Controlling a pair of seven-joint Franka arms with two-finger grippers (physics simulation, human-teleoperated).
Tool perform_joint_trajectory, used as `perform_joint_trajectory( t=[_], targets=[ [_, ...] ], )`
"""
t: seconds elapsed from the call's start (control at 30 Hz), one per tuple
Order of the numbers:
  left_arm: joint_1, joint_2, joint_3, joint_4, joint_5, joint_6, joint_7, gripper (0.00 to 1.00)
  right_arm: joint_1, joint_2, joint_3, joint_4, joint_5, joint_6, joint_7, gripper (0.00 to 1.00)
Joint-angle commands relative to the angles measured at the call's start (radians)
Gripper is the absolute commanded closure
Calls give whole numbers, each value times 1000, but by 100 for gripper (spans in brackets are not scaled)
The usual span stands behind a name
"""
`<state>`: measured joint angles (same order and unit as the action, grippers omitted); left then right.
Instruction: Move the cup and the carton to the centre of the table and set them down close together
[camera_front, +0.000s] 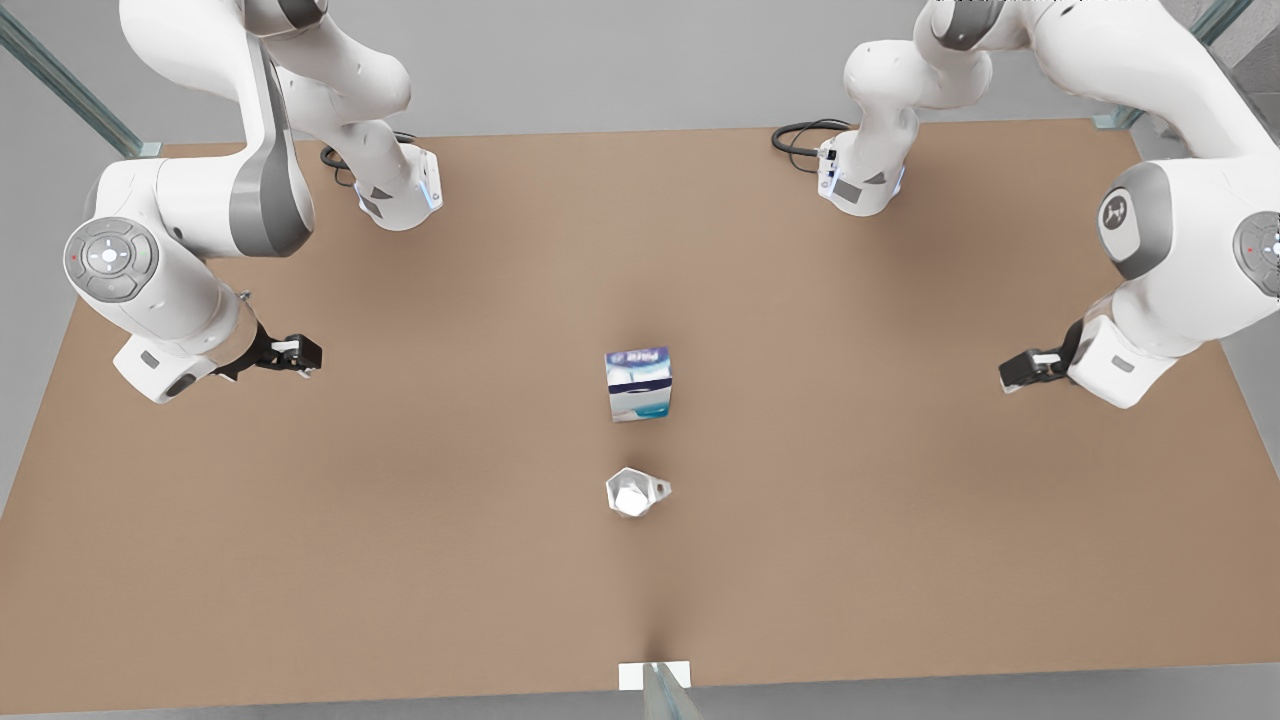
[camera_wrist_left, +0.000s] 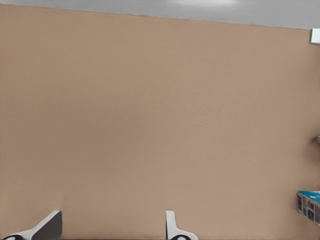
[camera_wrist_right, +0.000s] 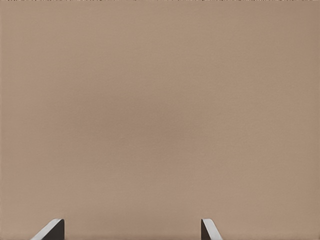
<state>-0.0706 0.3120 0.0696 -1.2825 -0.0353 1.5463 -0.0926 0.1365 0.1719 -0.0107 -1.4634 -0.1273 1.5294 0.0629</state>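
the cup (camera_front: 632, 492) stands upright on the surface (camera_front: 400, 560), just nearside of centre: probably light, rigid, slippery; pinch across its rim. beyond it, apart, the carton (camera_front: 638, 384) sits central; grip its flat sides. left pincer (camera_front: 1012, 375) and right pincer (camera_front: 300, 355) wait open near opposite side edges.

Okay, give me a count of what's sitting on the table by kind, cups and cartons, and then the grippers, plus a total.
Cups: 1, the cup, pale grey-white
Cartons: 1, the carton, white with blue bands
Grippers: 2, the left gripper and the right gripper, both open over bare table, holding nothing
Total: 4
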Motion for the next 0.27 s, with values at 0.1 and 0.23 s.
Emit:
perform_joint_trajectory(
  t=[0.1,0.23],
  targets=[
    [18,-24,-109,-37,94,3,-64,0,0,0,0,0,0,0,0,0],
    [23,-71,-102,-90,92,-3,-10,0,0,0,0,0,0,-2,0,0]
  ],
)
